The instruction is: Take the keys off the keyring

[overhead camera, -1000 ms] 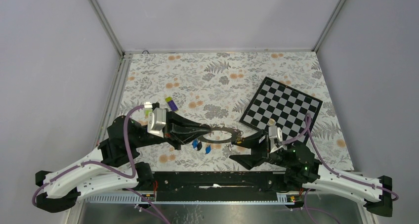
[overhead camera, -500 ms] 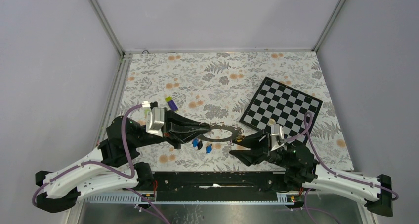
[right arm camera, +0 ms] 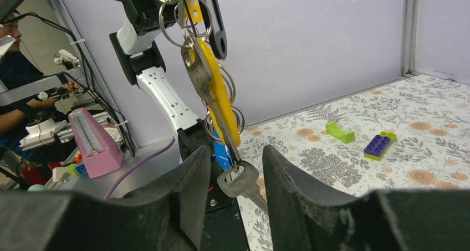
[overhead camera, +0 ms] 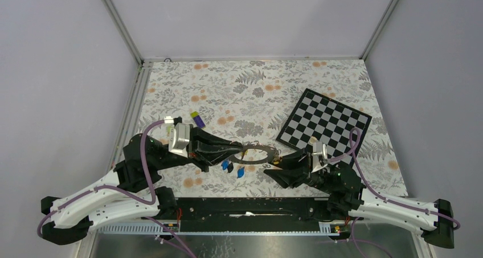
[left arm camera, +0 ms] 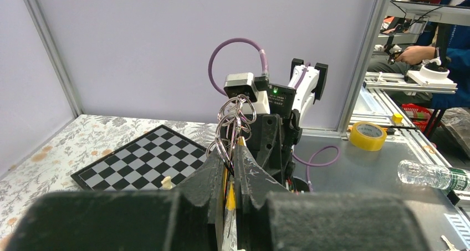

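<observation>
While your left gripper [overhead camera: 239,150] clamps the keyring [overhead camera: 259,146] mid-frame, your right gripper [right arm camera: 236,154] gapes around the keys [right arm camera: 221,101]; checkerboard [overhead camera: 324,121] right, purple-green block [overhead camera: 197,119] upper-left.

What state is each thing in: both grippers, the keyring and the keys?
Left gripper: shut on the keyring's edge.
Right gripper: open, with a silver key between its fingers.
Keyring: held off the table.
Keys: hanging from the keyring.
</observation>
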{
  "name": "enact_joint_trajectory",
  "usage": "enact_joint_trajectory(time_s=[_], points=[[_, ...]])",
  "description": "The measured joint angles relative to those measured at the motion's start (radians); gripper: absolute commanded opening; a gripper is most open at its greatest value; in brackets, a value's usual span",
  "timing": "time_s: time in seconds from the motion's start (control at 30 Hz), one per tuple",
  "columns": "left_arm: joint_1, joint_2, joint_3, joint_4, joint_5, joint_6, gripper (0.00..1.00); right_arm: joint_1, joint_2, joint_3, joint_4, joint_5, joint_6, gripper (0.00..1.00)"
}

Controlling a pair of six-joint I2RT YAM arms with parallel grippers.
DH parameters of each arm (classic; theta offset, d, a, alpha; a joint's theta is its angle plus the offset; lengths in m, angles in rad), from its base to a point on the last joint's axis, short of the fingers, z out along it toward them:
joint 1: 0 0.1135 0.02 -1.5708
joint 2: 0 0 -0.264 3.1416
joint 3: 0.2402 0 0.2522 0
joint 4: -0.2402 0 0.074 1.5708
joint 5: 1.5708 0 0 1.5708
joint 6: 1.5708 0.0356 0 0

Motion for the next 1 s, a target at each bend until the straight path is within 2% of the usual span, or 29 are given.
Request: enact_joint_trajectory(time_s=[0.17, 0.23, 0.47, 0.77, 1.0], points=[[0.0, 0.001, -0.008, 0.001, 0.0, -0.008, 0.0, 0.0, 0.003, 0.0, 0.007, 0.006, 0.002, 0.26], [0.0, 0.001, -0.009, 0.001, 0.0, -0.009, 0.0, 0.0, 0.008, 0.0, 0.007, 0.006, 0.002, 0.14], [0.0, 0.0, -0.011, -0.005, -0.004, -0.011, 0.0, 0.0, 0.025, 0.014, -0.015, 0.006, 0.012, 0.0], [0.0, -0.032, -0.024, -0.025, -0.056, -0.011, 0.0, 0.0, -0.038, 0.03, -0.114, 0.019, 0.026, 0.0], [-0.001, -0.107, -0.079, -0.033, -0.151, -0.022, 0.0, 0.0, -0.14, 0.155, -0.361, 0.076, 0.014, 0.0]])
